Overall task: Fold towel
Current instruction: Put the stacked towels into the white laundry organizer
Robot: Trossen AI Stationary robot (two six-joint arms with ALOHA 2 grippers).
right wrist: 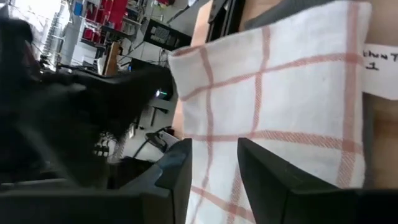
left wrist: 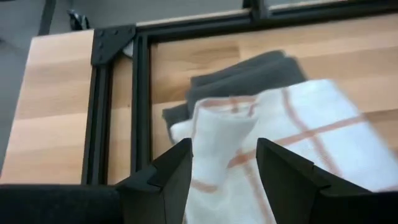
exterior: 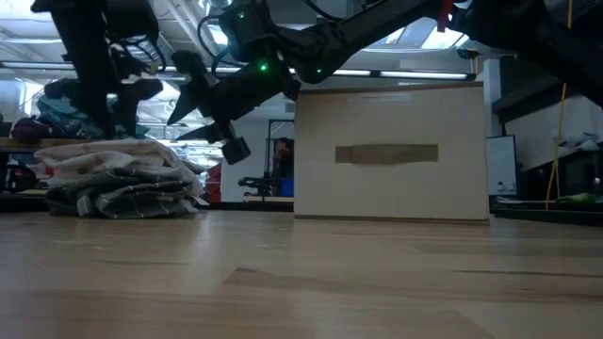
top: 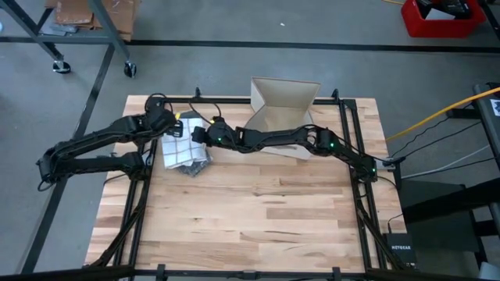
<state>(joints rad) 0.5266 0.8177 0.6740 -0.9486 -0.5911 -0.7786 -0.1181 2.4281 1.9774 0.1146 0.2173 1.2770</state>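
We see a wooden table [top: 258, 211] bordered by black framing, with 2 dark arms reaching in over its far half. The biggest thing on it is a cardboard box [top: 283, 105], standing at the far edge near the middle; in the low view it shows as a pale block [exterior: 391, 151] with a slot in its face.

The left arm [top: 94, 144] comes in from the left edge, and the right arm [top: 312, 140] stretches across in front of the box toward the same spot.

The towel [top: 181, 148] lies at the far left of the table, white with thin orange-red check lines, folded on top of a darker grey cloth [top: 197, 164]. In the low view the 2 make a rumpled stack [exterior: 122, 179] resting flat on the wood, well apart from the box.

The left gripper [top: 173, 125] sits at the towel's far left edge. From its wrist camera we see its 2 fingers [left wrist: 168, 180] spread apart just above the white cloth [left wrist: 273, 137], clamping nothing.

The right gripper [top: 201, 134] hangs just beside the towel's right edge, clear of the stack in the low view [exterior: 203, 118]. Its fingers [right wrist: 180, 168] stand parted over the checked cloth [right wrist: 273, 93], holding nothing.
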